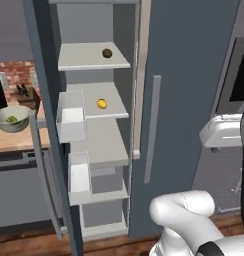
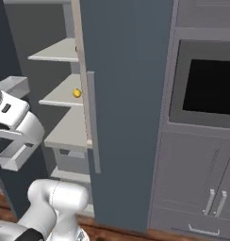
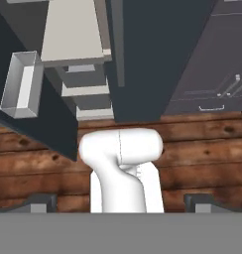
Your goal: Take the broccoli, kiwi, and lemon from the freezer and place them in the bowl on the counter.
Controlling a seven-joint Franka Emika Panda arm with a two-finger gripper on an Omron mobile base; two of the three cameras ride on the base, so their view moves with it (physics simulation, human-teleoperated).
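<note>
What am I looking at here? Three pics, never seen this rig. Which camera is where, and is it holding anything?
It is a rendered kitchen with a white robot arm on a base that drives. Two pictures come from cameras on the base, behind the arm to its left and right. The third looks along the hand, here down at the wood floor; the two dark fingers at its bottom edge stand wide apart, holding nothing.

The freezer is open. A kiwi lies on an upper shelf and a lemon on the shelf below. To the left, a bowl on the counter holds something green, likely the broccoli.
</note>
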